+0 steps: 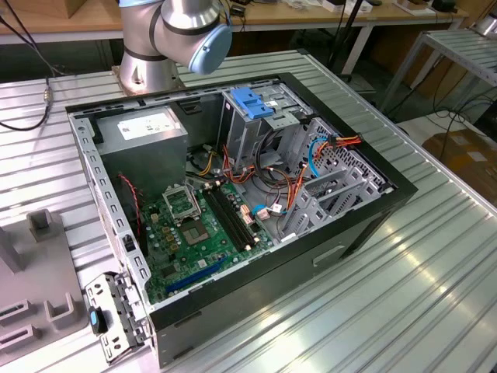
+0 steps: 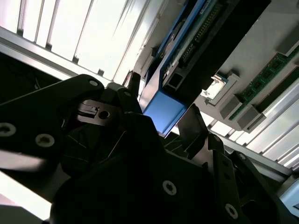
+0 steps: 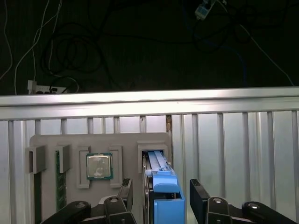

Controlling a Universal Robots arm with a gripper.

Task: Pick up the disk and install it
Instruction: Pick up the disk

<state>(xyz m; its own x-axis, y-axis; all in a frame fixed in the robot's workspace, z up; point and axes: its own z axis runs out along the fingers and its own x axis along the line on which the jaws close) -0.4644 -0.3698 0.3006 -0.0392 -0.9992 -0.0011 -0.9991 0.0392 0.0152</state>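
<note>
The disk [image 3: 163,186] stands on edge in a slot of a grey fixture plate [image 3: 126,140], a dark slab edged with bright blue rails. In the second wrist view its blue end tab [image 2: 163,109] shows close up. My gripper [image 3: 161,200] is open and straddles the disk, with one of its black fingers [image 3: 199,196] on each side and a narrow gap between. In the second wrist view the gripper [image 2: 162,100] frames the tab in the same way. The open computer case [image 1: 365,225] lies on the ribbed metal table in the exterior view.
A processor chip [image 3: 99,166] and a memory stick [image 3: 60,186] sit in other pockets of the fixture plate. The table's far edge [image 3: 149,100] runs just beyond it, with cables on the floor. Inside the case, a grey cage with a blue handle [image 1: 252,105] stands above the motherboard [image 1: 198,225].
</note>
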